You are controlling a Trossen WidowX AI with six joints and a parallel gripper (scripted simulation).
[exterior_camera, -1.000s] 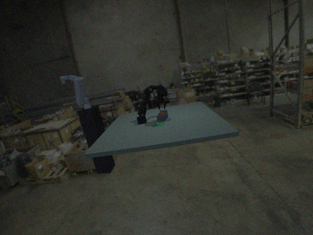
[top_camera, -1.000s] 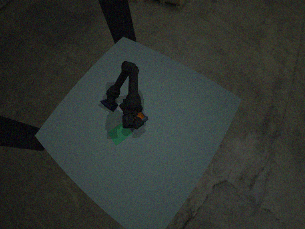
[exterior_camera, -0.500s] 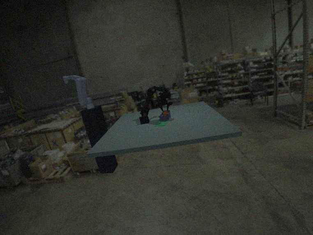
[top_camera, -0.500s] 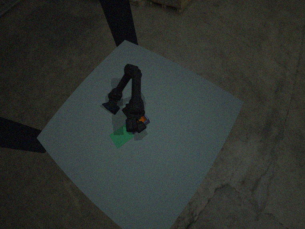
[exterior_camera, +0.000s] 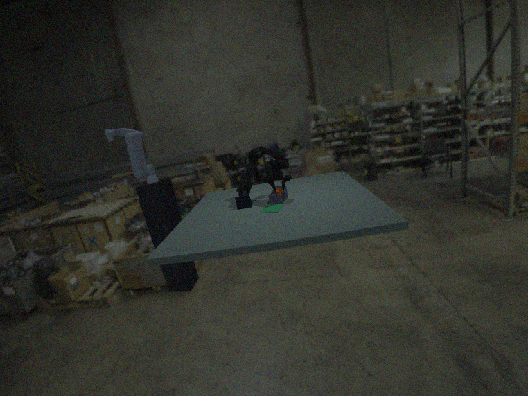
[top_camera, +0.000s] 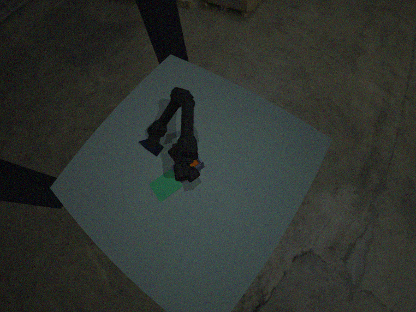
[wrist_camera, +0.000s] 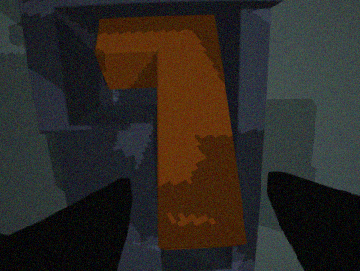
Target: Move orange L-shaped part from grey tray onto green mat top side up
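The orange L-shaped part [wrist_camera: 194,128] looks like a stiff, smooth little block, likely light. It is tipped up in the pocket of the grey tray [wrist_camera: 71,109], its long straight leg reaching toward the camera, and that leg end seems the place to pinch now it is raised. The gripper [wrist_camera: 196,223] hangs close above with fingers partly spread either side, holding nothing.

Dim shelving [exterior_camera: 409,127], perhaps stocked; boxes [exterior_camera: 64,230].
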